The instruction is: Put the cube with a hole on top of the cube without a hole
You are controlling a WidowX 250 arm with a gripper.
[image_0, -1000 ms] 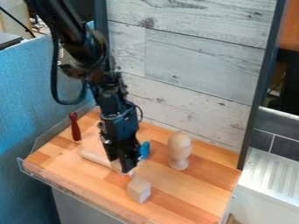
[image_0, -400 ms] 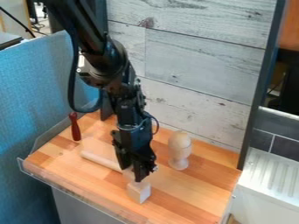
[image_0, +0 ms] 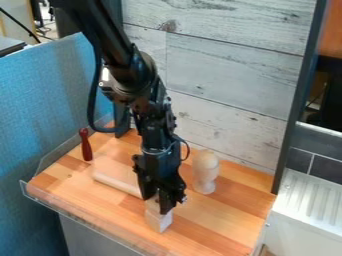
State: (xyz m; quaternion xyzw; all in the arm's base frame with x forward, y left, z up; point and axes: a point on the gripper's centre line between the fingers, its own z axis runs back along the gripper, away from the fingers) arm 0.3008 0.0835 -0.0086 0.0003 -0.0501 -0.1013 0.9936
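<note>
Whitewashed planks (image_0: 227, 75) back a wooden work surface (image_0: 214, 215) in the camera view, with a blue partition (image_0: 40, 115) on one side and a white ribbed panel (image_0: 310, 200) on the other. The black robot arm (image_0: 133, 75) slants in from the top edge, its gripper (image_0: 155, 204) hanging near the front of the surface. The fingers stand a block's width apart, closed about a pale wooden block (image_0: 153, 204), apparently the cube with a hole, though no hole can be made out. Directly below it in the view sits the bottom cube (image_0: 159, 221), plain and light, upright on the wood. Whether the two touch cannot be told from this angle. A pale rod (image_0: 117, 185) lies behind the pair, a wooden egg-topped figure (image_0: 205, 170) stands to one side, and a dark red handle (image_0: 86, 145) rests near the far corner. The step in hand looks to be the placing itself, with the held piece being lined up over its base. Next would come a check that the faces match, a gentle lowering if any gap remains, then a clean release and a straight lift, lest a finger drag the stack askew.
</note>
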